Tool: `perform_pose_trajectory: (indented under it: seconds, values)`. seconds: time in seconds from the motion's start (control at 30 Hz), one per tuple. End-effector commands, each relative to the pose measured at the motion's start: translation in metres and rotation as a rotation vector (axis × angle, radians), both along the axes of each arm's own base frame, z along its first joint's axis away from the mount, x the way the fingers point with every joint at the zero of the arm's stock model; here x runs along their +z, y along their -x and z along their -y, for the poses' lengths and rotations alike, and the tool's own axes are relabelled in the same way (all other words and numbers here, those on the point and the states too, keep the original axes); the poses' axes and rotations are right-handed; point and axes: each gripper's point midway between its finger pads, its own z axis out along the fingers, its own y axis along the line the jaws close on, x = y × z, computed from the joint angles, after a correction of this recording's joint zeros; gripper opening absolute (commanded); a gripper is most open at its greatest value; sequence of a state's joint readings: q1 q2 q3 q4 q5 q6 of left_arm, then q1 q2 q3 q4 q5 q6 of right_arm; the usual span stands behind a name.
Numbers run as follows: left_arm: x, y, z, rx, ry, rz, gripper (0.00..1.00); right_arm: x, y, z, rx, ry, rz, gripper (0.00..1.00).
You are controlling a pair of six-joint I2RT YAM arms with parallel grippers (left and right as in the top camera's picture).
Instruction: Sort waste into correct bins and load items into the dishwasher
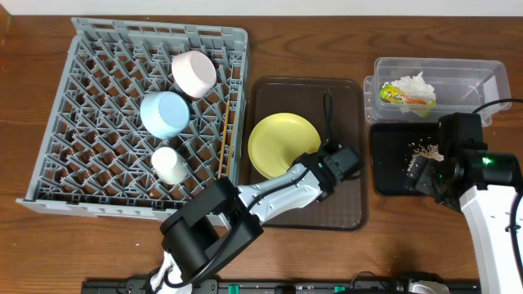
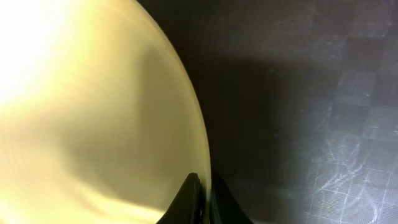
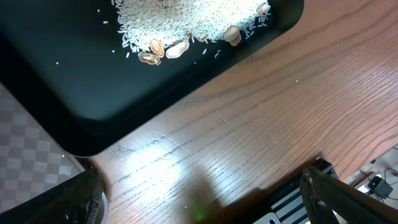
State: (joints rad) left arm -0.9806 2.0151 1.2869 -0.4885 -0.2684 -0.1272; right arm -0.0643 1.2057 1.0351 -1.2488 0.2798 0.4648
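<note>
The yellow plate (image 1: 282,143) lies tilted on the dark-brown serving tray (image 1: 347,212). My left gripper (image 1: 313,163) is shut on the plate's right rim; in the left wrist view the plate (image 2: 87,124) fills the left and my fingers (image 2: 202,199) pinch its edge. The grey dish rack (image 1: 98,114) holds the white bowl (image 1: 194,72), light-blue bowl (image 1: 164,113), white cup (image 1: 169,164) and chopsticks (image 1: 223,139). The clear tub (image 1: 482,77) holds the tissue (image 1: 415,84) and snack wrapper (image 1: 406,99). The black tray (image 1: 391,159) holds crumbs (image 1: 425,151) (image 3: 186,18). My right gripper (image 3: 199,193) is open over the table beside it.
The black tray's corner (image 3: 93,134) sits just beyond the right gripper's fingers, with bare wooden table (image 3: 261,112) under them. The left gripper's black cable (image 1: 328,114) sticks out over the serving tray. The rack's wall stands just left of the serving tray.
</note>
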Motion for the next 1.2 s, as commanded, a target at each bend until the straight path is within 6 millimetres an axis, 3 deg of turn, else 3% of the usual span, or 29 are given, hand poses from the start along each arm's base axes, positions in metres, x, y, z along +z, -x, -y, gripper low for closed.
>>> perform_pose_trajectory:
  seconds: [0.0, 0.2, 0.4, 0.67, 1.0, 1.1, 1.17]
  values:
    - [-0.004, 0.003, -0.005, 0.005, -0.014, -0.008, 0.06, 0.007, -0.003, 0.002, -0.022, 0.000, 0.033, 0.99]
    - [0.028, 0.001, -0.001, 0.005, 0.013, 0.009, 0.06, 0.007, -0.003, 0.002, -0.022, 0.000, 0.033, 0.99]
    - [0.087, 0.006, 0.013, -0.021, 0.170, 0.027, 0.06, 0.007, -0.003, 0.002, -0.022, 0.000, 0.033, 0.99]
    - [0.152, 0.005, 0.010, -0.021, 0.305, 0.116, 0.06, 0.007, -0.002, 0.002, -0.022, -0.001, 0.030, 0.99]
    - [0.250, -0.024, -0.036, 0.080, 0.549, 0.257, 0.06, 0.007, -0.002, 0.002, -0.022, -0.001, 0.029, 0.99]
    - [0.284, -0.030, -0.054, 0.072, 0.712, 0.233, 0.06, 0.007, -0.002, 0.002, -0.022, -0.001, 0.030, 0.99]
    - [0.294, -0.031, -0.062, 0.062, 0.795, 0.190, 0.06, 0.007, -0.002, 0.002, -0.022, -0.001, 0.029, 0.99]
